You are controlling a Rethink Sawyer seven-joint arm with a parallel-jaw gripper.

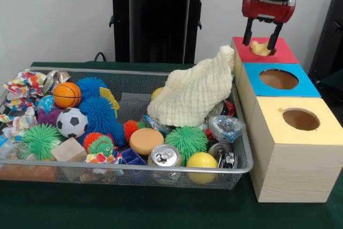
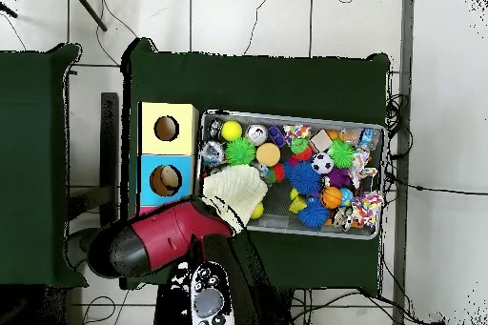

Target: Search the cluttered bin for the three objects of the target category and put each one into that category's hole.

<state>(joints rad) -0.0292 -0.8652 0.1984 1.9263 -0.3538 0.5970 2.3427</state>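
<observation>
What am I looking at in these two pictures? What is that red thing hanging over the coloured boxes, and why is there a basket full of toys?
That red thing is the gripper of a robot arm, its hand. Its jaws hang over the hole of the red-topped box, with a pale yellow object between them; whether they pinch it I cannot tell.

One picture faces the robot from across the table. The other looks straight down, where the arm shows red and black.

On the green table stands a wire mesh bin of clutter: spiky balls, a small basketball, a soccer ball, drink cans and a cream cloth. Beside it stand three wooden boxes, topped red, blue and yellow, each with a round hole.
</observation>
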